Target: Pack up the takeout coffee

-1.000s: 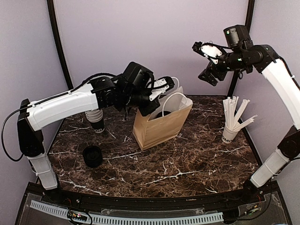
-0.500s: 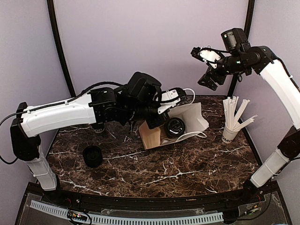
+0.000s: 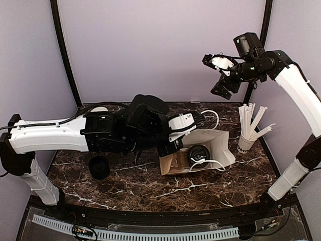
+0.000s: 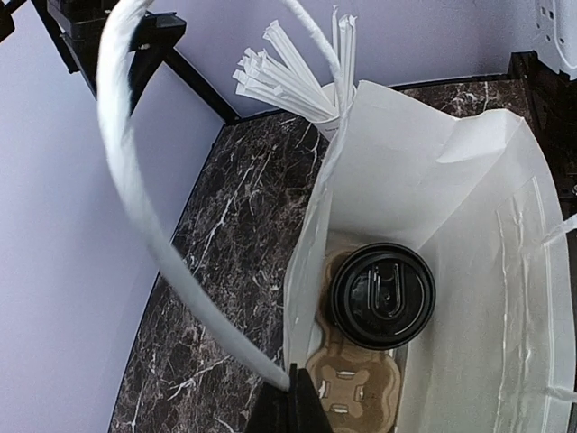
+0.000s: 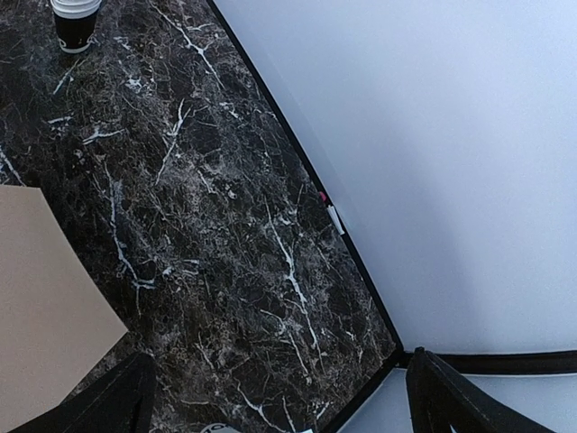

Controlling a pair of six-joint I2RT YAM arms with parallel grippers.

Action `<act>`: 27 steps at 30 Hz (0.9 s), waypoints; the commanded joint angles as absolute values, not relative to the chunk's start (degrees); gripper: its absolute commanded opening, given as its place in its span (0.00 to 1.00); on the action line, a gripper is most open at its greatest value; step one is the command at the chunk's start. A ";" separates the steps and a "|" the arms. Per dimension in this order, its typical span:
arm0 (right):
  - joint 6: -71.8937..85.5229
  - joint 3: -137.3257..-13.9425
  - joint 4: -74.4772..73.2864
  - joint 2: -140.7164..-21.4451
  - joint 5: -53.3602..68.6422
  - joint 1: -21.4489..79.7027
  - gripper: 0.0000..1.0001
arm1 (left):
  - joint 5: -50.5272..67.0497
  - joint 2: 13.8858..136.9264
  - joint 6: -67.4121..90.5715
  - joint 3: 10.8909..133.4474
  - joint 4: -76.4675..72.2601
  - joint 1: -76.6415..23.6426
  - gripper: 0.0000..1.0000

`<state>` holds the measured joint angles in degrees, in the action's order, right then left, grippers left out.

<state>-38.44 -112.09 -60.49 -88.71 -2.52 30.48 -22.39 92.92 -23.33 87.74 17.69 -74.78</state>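
- While my left arm reaches across the dark marbled tabletop [image 3: 150, 186], a squat black round piece [image 3: 99, 167] sits near its base, well apart from the work.
- My left gripper [image 4: 288, 406] is pinched closed on the rim of the brown paper bag [image 3: 173, 164], just where its white cord handle [image 4: 126, 180] roots.
- The bag lies tipped over, with its mouth turned to the front and partly up, so the white lining shows.
- The takeout coffee [image 4: 380, 295], a small black paper cup under a round black plastic lid, is inside the bag in a brown cardboard carrier [image 4: 347, 388].
- It lies straight ahead of my left fingers, deeper in the bag. Its long axis runs along the bag's length, lid toward the mouth, so it leans over with the bag.
- I judge the cup packed but the bag in need of standing up, and my left arm is far nearer for that.
- A white cup of white stirrers [image 3: 246, 143] stands just right of the bag's mouth and could be knocked.
- My right gripper [image 3: 220, 75] hangs high, spread wide and empty.
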 commanded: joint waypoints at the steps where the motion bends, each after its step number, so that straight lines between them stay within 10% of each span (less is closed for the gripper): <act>1: -38.41 -112.15 -60.19 -89.47 -1.58 30.29 0.99 | -23.55 91.51 -22.56 86.86 15.94 -74.96 0.00; 17: -42.67 -110.62 -71.14 -84.49 14.00 30.27 0.98 | -23.77 91.80 -21.34 87.47 17.70 -77.46 0.01; 27: -43.33 -101.39 -71.79 -79.37 16.79 30.32 0.96 | -20.29 90.24 -18.44 86.30 17.94 -78.90 0.38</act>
<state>-42.63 -103.66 -71.42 -79.48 14.72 30.48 -21.67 92.68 -20.14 86.41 16.82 -77.78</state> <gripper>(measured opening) 0.963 0.283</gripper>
